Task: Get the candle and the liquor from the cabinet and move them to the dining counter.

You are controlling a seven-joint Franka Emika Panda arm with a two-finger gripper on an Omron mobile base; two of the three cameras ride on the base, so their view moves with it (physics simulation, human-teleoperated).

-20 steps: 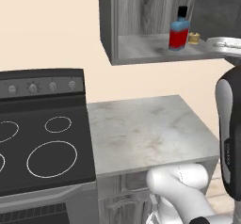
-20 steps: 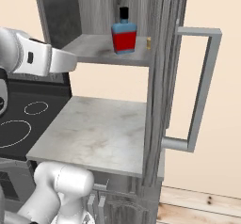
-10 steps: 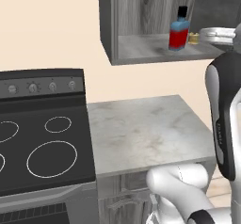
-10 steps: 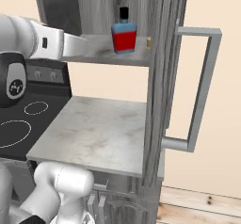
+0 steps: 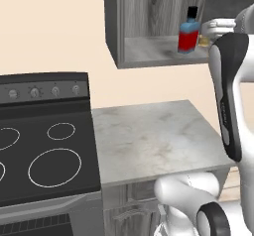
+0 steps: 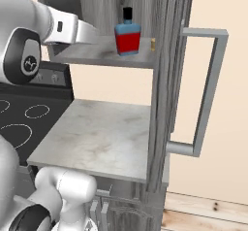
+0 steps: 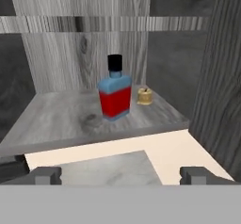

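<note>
The liquor (image 7: 115,96) is a squat bottle, red below, light blue above, with a black cap. It stands upright on the shelf of the open cabinet (image 7: 70,119). A small yellowish candle (image 7: 144,96) sits just behind and to the right of it. My gripper (image 7: 122,175) is open, in front of the shelf's edge and level with the bottle, and nothing is between its fingers. From the left base the liquor (image 5: 188,34) stands just left of my hand. From the right base the liquor (image 6: 127,37) is to the right of my forearm. The dining counter is out of view.
Under the cabinet lies a small marbled worktop (image 5: 149,141), with a black stove (image 5: 44,150) to its left. The cabinet door (image 6: 162,79) stands open edge-on at the right, and its bar handle (image 6: 208,89) sticks out. The cabinet's side wall (image 7: 221,77) is close on the right.
My arm has swung up and in toward the cabinet shelf, so the hand is now level with the bottle. The jaws stayed open. The bottle and candle have not moved.
</note>
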